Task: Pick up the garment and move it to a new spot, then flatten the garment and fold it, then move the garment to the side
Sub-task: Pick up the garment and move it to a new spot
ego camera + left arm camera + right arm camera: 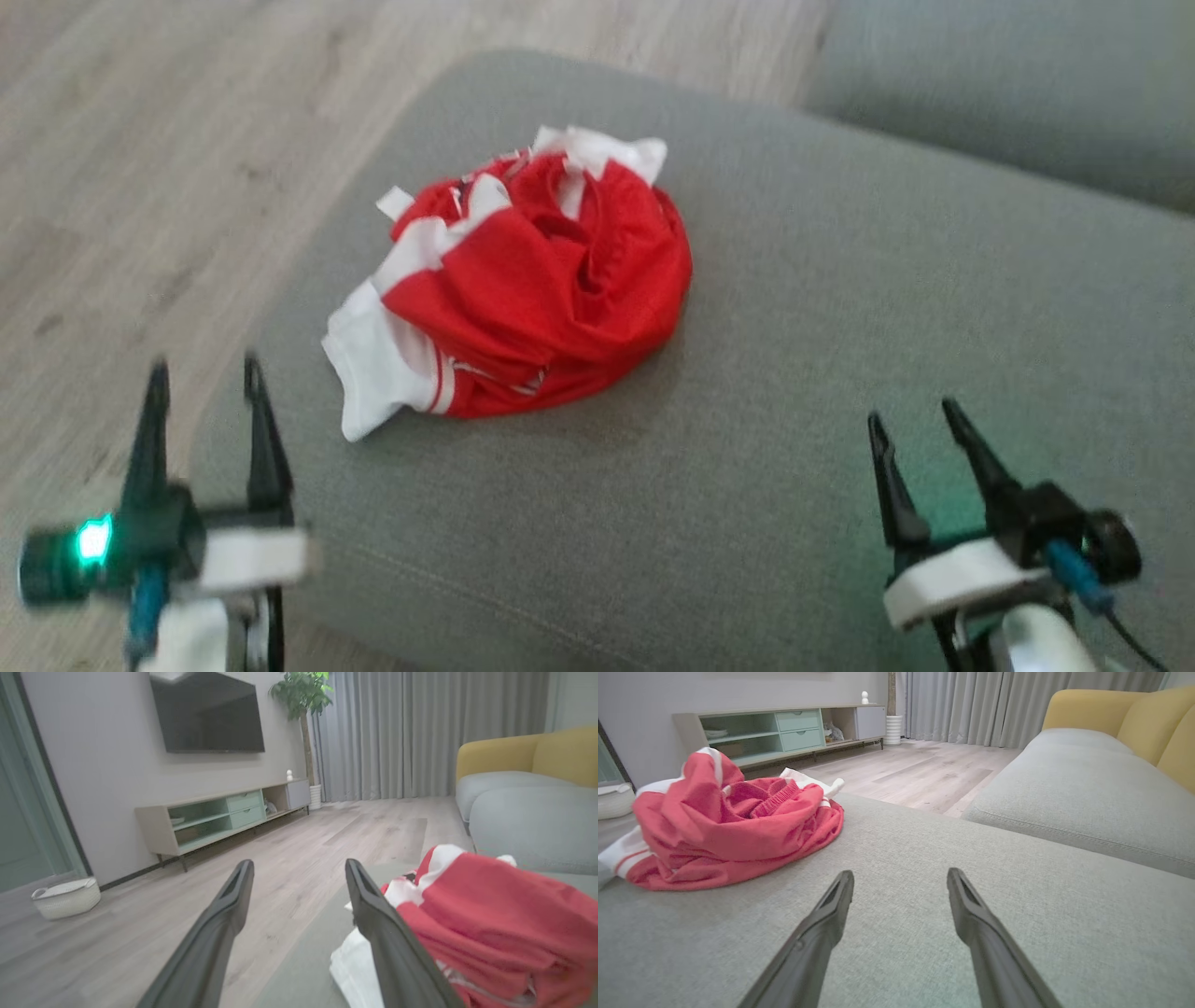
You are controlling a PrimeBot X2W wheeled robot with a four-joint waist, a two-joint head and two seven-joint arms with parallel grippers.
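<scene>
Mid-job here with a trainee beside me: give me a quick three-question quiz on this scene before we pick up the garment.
1. True or false: the left gripper is shut on the crumpled red-and-white fabric garment.
2. The garment lies on: A) a wooden table; B) the grey fabric cushion; C) a metal tray.
3. Fill in the blank: the right gripper is ___, holding nothing.
Key: 1 false; 2 B; 3 open.

Dark tapered fingers [149, 439], white cuffs [252, 557], blue cables [1074, 569]
</scene>
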